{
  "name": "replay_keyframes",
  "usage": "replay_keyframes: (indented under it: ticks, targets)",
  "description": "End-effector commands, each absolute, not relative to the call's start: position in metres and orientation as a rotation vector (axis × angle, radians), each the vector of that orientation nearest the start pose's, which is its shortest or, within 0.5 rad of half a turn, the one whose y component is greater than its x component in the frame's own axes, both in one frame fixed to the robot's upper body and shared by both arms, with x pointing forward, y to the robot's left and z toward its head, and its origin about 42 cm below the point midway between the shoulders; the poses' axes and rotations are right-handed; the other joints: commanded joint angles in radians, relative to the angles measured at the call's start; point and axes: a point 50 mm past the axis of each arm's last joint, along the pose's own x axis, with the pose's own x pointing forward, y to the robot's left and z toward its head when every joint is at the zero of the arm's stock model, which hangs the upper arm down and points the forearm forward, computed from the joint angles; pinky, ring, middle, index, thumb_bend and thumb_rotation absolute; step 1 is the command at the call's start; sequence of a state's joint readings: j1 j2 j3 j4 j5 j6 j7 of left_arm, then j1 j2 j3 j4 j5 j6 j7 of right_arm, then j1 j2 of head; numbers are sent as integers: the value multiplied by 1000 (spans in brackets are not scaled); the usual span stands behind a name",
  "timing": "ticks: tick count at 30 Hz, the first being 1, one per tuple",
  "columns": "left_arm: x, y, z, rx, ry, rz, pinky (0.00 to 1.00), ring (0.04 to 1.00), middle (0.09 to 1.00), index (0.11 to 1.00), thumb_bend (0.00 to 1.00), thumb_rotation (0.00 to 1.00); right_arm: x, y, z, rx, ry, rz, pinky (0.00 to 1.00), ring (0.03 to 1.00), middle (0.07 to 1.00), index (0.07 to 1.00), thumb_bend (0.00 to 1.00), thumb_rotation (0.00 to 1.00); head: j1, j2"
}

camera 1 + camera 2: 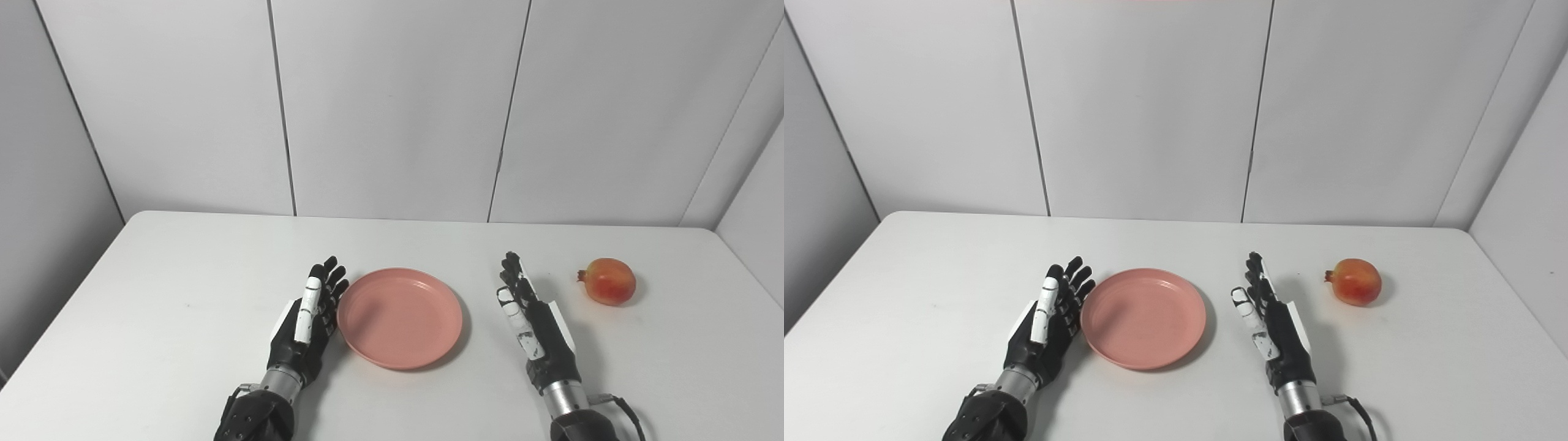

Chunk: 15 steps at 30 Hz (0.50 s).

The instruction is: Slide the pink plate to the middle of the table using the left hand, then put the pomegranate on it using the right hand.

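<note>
The pink plate [399, 317] lies flat on the white table [184, 294], near its middle and toward the front. My left hand [309, 318] is open, fingers straight, standing on edge right against the plate's left rim. My right hand [531, 321] is open and empty, a little to the right of the plate, not touching it. The red-yellow pomegranate [607, 281] rests on the table to the right of my right hand, apart from it. It also shows in the right eye view [1355, 282].
White wall panels [392, 110] close the table's back and sides. The table's far edge runs just under them, and its right edge lies beyond the pomegranate.
</note>
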State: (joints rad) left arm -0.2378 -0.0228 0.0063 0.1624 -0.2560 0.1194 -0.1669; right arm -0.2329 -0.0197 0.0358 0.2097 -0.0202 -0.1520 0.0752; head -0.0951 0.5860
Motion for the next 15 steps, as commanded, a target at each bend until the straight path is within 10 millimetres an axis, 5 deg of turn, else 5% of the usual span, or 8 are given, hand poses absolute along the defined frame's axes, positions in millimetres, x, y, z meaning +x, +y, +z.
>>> replay_keyframes:
  ticks: [1,15]
  targets:
    - [360,164,130,-295,-14,-287,1000,1000,1000,1000,616,1000,355,-179,117,-32,-154,175,1000,1000,1000,1000,756,881,2,0]
    - [356,159,128,-288,-26,-331,995,1000,1000,994,619,1000,356,-178,116,-44,-155,176,1000,1000,1000,1000,771,891,-12,-1]
